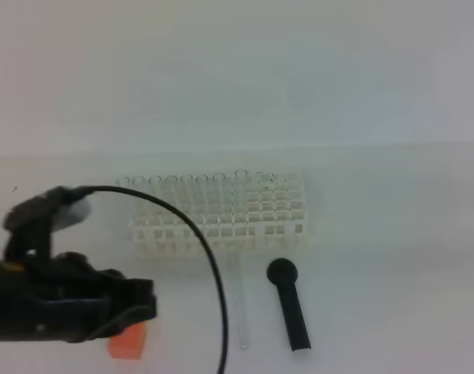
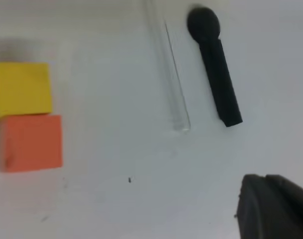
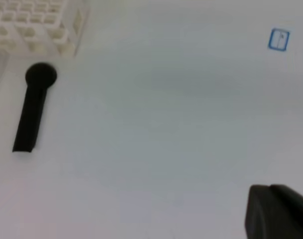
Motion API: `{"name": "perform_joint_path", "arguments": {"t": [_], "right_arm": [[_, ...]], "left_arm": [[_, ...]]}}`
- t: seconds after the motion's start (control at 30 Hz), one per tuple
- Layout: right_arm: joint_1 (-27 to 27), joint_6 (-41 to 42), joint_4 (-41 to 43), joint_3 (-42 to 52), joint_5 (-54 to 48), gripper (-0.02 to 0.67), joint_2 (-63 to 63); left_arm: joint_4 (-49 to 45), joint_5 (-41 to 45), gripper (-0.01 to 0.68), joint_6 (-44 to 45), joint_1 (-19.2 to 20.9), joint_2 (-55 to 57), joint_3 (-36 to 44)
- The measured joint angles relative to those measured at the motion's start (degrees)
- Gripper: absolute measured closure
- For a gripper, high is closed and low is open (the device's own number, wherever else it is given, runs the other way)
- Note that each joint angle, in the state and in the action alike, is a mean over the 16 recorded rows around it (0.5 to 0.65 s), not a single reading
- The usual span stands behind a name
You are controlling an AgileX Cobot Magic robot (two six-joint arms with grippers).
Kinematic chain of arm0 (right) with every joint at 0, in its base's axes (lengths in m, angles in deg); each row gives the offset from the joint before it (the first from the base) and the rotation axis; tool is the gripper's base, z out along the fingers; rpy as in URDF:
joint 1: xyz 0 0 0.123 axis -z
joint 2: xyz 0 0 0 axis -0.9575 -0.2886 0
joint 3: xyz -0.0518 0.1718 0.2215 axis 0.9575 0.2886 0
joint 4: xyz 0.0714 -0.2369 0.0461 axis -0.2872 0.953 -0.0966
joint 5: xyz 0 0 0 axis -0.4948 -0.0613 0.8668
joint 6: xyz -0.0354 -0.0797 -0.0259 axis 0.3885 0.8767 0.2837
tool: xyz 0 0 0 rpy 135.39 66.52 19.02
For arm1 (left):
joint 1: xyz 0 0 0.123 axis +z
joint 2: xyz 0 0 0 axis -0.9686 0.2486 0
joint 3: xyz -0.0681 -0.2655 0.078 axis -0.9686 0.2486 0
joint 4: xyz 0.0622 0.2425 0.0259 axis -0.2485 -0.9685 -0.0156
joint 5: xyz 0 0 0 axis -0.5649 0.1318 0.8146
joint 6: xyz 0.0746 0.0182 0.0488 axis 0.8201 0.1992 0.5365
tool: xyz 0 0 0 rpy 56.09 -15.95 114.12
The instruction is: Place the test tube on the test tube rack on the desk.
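Desk (image 1: 393, 257) bare, pale. Rack (image 1: 221, 214) mid-desk. Left gripper (image 1: 139, 308) closed, empty, above orange block (image 2: 31, 143). Right gripper (image 3: 278, 211) closed, empty. Scoop (image 1: 288, 304) beside tube (image 1: 243, 308), lying flat before rack.

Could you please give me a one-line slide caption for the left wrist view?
Test tube lying flat on the desk beside a black scoop, with a yellow-and-orange block to the left.

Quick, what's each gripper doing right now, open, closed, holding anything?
Left gripper: closed, holding nothing; the test tube lies free on the desk.
Right gripper: closed, holding nothing.
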Motion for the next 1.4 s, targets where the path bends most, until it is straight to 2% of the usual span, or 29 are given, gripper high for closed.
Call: {"name": "perform_joint_path", "arguments": {"t": [0.23,0.43,0.67,0.8,1.2,1.4], "right_arm": [[0.00,-0.47,0.50,0.00,-4.72,0.650,-1.07],[0.00,-0.53,0.15,0.00,-6.06,0.650,-1.10],[0.00,-0.55,-0.84,0.00,-6.62,0.650,-1.10],[0.00,-0.55,-1.04,0.00,-6.86,0.650,-1.10],[0.00,-0.55,-1.08,0.00,-7.14,0.650,-1.10],[0.00,-0.55,-1.08,0.00,-7.10,0.650,-1.10]], "left_arm": [[1.57,-10.10,0.640,-1.65,-12.12,14.69,-2.38],[-1.89,-13.46,0.526,-7.27,-17.84,25.26,-7.34],[-4.99,-11.33,0.369,-10.96,-19.19,34.78,-14.38],[-8.96,-9.62,0.314,-14.59,-19.20,37.90,-17.22],[-23.83,-6.95,0.292,-27.59,-20.05,40.83,-20.00],[-27.18,-6.96,0.292,-31.00,-21.08,41.71,-20.03]]}}
